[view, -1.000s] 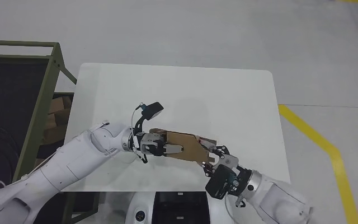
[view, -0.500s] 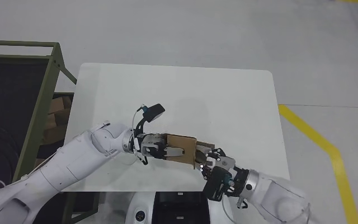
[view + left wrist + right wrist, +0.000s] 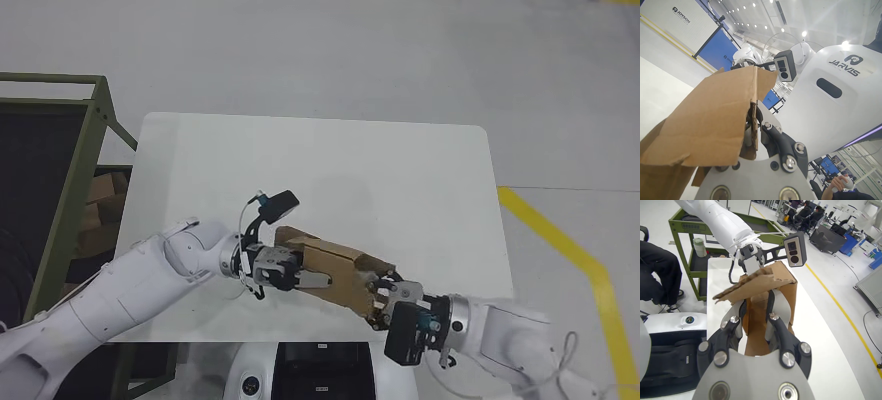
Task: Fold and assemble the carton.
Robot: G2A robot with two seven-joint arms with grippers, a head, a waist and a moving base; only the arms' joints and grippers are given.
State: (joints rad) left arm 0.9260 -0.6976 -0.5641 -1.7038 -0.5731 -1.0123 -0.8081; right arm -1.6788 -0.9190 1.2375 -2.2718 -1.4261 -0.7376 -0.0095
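Observation:
A brown cardboard carton (image 3: pixel 335 270) hangs partly folded above the front of the white table (image 3: pixel 400 170), held between my two grippers. My left gripper (image 3: pixel 288 272) is shut on its left end; in the left wrist view the fingers (image 3: pixel 750 130) pinch a torn cardboard edge of the carton (image 3: pixel 706 117). My right gripper (image 3: pixel 383 296) is part open at the other end. In the right wrist view its fingers (image 3: pixel 772 302) stand part open inside the end of the carton (image 3: pixel 757 315), with a ragged flap (image 3: pixel 753 283) lying over the fingertips. The left gripper (image 3: pixel 751 262) shows beyond.
A green cart (image 3: pixel 70 160) stands left of the table, with cardboard scraps (image 3: pixel 100 205) on its lower shelf. A yellow floor line (image 3: pixel 560 240) runs to the right. The table's far half is bare white surface.
The carton has tilted and shifted in shape. The right gripper has shifted right, toward the table's front edge. The left gripper has stayed nearly in place.

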